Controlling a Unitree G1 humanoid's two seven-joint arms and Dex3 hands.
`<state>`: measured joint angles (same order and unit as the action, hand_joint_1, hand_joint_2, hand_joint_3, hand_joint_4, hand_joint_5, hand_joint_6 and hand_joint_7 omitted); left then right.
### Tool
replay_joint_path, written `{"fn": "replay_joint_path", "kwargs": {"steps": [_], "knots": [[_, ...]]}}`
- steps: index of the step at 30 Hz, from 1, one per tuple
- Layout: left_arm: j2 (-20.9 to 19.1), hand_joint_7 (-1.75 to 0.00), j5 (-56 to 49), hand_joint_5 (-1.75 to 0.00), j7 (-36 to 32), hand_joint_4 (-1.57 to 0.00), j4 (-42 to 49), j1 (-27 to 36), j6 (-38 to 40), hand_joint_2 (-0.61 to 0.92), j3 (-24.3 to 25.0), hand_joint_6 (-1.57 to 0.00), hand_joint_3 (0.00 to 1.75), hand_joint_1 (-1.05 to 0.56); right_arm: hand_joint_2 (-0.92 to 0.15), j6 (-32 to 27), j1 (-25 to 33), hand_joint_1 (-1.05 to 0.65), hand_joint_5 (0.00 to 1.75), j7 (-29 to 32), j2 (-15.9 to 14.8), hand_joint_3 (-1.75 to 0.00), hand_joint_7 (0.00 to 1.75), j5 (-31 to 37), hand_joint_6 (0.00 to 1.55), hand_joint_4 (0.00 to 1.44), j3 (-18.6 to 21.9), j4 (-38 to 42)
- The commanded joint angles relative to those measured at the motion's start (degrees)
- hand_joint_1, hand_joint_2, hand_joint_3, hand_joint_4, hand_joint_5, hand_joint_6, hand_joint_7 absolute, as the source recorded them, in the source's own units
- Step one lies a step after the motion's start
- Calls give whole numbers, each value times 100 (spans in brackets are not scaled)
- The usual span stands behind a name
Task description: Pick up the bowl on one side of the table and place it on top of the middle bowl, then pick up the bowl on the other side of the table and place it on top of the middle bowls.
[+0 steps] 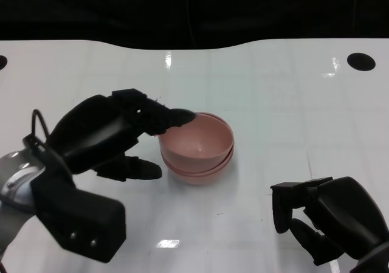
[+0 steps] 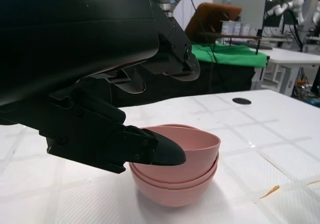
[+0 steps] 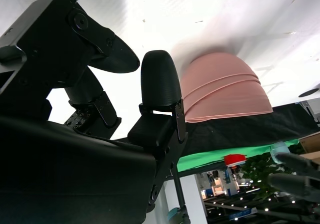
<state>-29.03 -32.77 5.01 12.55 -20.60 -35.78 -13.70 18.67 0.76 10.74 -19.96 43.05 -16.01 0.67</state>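
Note:
Three pink bowls (image 1: pixel 197 145) sit nested in one stack at the table's middle, also seen in the left wrist view (image 2: pixel 185 174) and the right wrist view (image 3: pixel 225 89). My left hand (image 1: pixel 115 133) is at the stack's left side. Its upper fingers (image 1: pixel 173 118) reach over the top bowl's rim, and in the left wrist view they stand well above it. The thumb (image 2: pixel 160 151) lies just outside the stack's left side. Nothing is gripped. My right hand (image 1: pixel 328 215) hovers low at the front right, apart from the stack, its fingers (image 3: pixel 160 79) nearly closed and empty.
The white table (image 1: pixel 273 90) has a round black hole (image 1: pixel 361 61) at the far right and another at the far left edge. Its curved far edge meets a dark background. A green-covered table (image 2: pixel 235 54) stands beyond.

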Motion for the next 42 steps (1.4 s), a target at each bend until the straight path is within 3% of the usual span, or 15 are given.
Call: {"fn": "replay_joint_path", "kwargs": {"steps": [1,4,8,12,15,19,23,26,33,42], "knots": [[-33,-13,289,-62,-401,-50,144,289,-363,92,274,-65,14,-36,-20,-1,27,-13,175,-8,-60,-143,154,-52,82,96,44,-69],[51,-16,515,-67,-613,-57,322,476,-668,92,419,-74,15,-33,-20,7,26,-13,175,-8,-70,-143,155,-49,82,96,44,-63],[168,-24,805,-92,-777,-65,529,679,-999,92,578,-86,24,-30,-20,35,15,-12,175,8,-79,-143,155,-72,81,96,54,-25],[218,-32,1199,-112,-631,-62,534,938,-1098,92,683,-89,24,-27,-20,44,28,-12,175,6,-88,-143,153,-76,82,96,57,-29],[258,-58,1558,-127,-460,-62,493,1112,-1123,92,711,-84,21,-22,-19,62,34,-12,175,17,-84,-144,153,-94,83,97,61,-25],[270,-81,2374,-128,124,-70,242,1483,-851,90,684,-82,24,-17,-19,100,27,-12,175,28,-90,-144,151,-128,83,97,75,-4],[233,-98,3004,-133,748,-78,-223,1849,-296,65,716,-84,76,-17,-18,46,33,-12,175,-32,-95,-144,152,-127,83,97,94,-54],[242,-106,3326,-144,1098,-78,-373,2040,-84,58,764,-85,89,-16,-19,25,25,-12,175,-58,-78,-144,152,-139,83,97,89,-63],[495,-117,3820,-152,1426,-86,-918,2556,735,47,853,-86,118,-9,-19,32,40,-12,175,-80,-107,-144,151,-159,83,96,104,-80],[698,-157,4032,-174,1575,-82,-1298,2743,1558,50,1046,-72,126,-8,-20,0,76,-12,175,-150,-119,-143,148,-186,84,96,120,-129]]}}
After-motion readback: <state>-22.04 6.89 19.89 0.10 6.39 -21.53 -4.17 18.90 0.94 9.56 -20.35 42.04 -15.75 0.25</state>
